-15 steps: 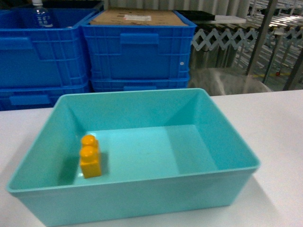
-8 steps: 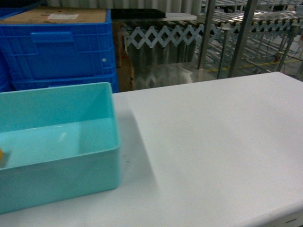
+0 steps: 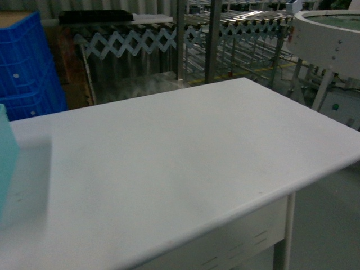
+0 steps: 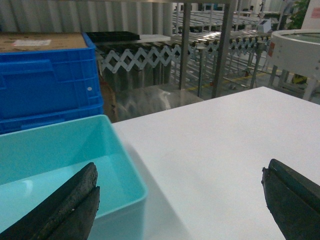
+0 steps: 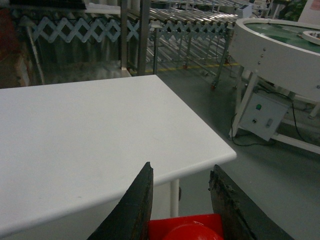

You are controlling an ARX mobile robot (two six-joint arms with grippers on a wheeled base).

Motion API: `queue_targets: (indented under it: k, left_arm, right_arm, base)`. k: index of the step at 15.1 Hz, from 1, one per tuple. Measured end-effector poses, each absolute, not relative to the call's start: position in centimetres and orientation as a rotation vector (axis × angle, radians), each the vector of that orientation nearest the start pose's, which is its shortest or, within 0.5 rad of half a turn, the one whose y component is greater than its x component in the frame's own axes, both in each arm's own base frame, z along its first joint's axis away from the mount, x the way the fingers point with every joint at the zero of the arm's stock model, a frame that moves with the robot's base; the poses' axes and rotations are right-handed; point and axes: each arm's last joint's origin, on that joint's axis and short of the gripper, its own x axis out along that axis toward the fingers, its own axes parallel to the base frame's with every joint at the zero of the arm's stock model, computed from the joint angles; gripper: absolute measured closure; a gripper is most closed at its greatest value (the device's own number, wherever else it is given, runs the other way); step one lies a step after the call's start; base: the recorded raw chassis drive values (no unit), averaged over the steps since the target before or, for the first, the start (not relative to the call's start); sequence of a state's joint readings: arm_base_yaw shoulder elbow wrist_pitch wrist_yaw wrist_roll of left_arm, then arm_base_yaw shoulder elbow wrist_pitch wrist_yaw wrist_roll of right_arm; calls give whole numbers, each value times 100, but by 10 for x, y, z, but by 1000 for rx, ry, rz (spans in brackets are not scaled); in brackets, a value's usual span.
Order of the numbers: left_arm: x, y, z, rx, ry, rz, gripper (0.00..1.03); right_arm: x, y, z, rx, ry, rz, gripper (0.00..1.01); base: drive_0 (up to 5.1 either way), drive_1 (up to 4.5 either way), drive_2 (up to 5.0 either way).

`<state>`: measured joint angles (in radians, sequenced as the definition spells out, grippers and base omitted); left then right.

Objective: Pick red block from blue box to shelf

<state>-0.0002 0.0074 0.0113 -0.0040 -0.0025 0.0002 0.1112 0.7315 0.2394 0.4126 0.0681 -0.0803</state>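
In the right wrist view my right gripper (image 5: 181, 169) is shut on the red block (image 5: 185, 227), whose round stud shows between the dark fingers. It hangs just off the white table's near right corner. The blue box (image 4: 60, 145) lies under my left gripper (image 4: 180, 170), which is wide open and holds nothing. Its left finger is over the box's inside and its right finger over bare tabletop. Only a sliver of the blue box (image 3: 5, 152) shows at the head view's left edge. The shelf (image 3: 211, 39) of steel uprights stands behind the table. Neither gripper shows in the head view.
The white table (image 3: 185, 157) fills the head view, with its front right edge dropping to grey floor. Dark blue ribbed crates (image 4: 45, 75) stand behind the box. A white round machine (image 5: 280, 55) and its grey control box (image 5: 260, 112) stand on the right.
The head view has swung to the right. The blue box now shows at the left edge instead of the middle, and the yellow brick in it has gone out of view.
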Motion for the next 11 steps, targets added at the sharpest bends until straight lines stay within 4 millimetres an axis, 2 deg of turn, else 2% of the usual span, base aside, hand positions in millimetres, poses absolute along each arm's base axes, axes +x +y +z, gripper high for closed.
queue_targets:
  k: [11]
  left_arm:
    - [97, 0, 166, 0, 0, 0, 5]
  right_arm:
    - [163, 16, 210, -87, 75, 47, 74]
  base:
    - [239, -351, -351]
